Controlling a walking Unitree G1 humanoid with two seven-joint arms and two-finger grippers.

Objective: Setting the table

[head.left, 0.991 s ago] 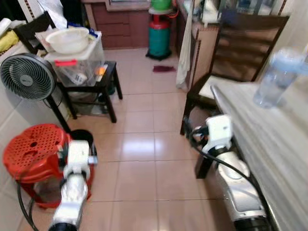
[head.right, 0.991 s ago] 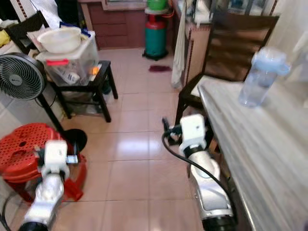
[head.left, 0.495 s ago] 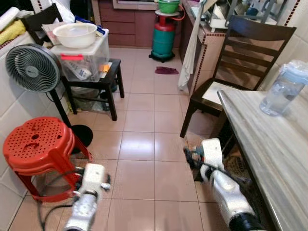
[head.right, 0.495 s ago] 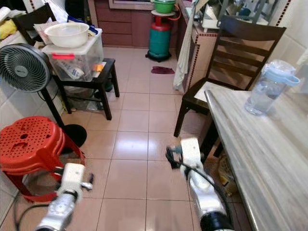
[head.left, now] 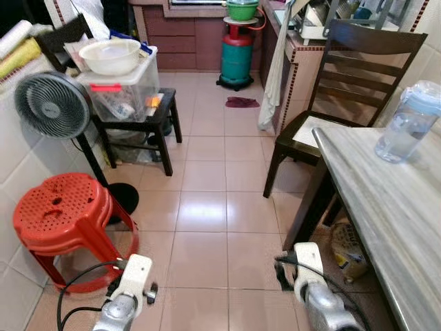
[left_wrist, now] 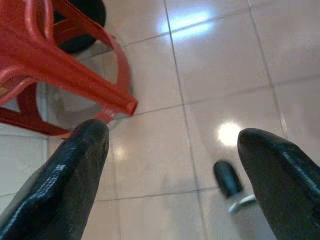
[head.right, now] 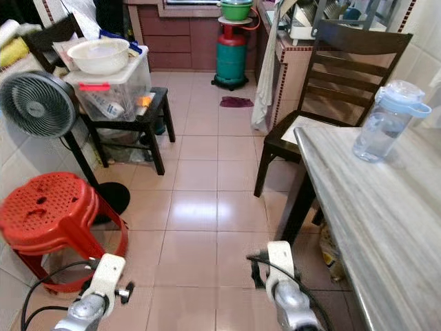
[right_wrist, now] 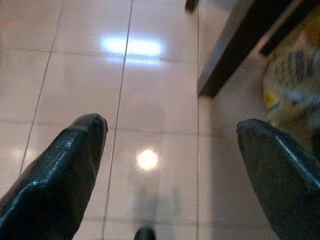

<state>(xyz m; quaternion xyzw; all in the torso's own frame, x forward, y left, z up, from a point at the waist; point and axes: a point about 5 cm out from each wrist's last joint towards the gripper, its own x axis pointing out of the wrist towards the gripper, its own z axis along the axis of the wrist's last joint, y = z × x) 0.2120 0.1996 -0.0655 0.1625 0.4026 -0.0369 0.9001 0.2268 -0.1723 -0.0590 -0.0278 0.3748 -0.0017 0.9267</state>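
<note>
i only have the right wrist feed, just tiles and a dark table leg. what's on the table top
Observer: A clear water jug with a pale blue lid stands on the grey table.
Operator: anything to sit on nearby
Observer: A dark wooden chair stands at the table's far end.
Operator: and on my left side
Observer: A red plastic stool stands beside the left gripper, whose fingers are spread open.
</note>
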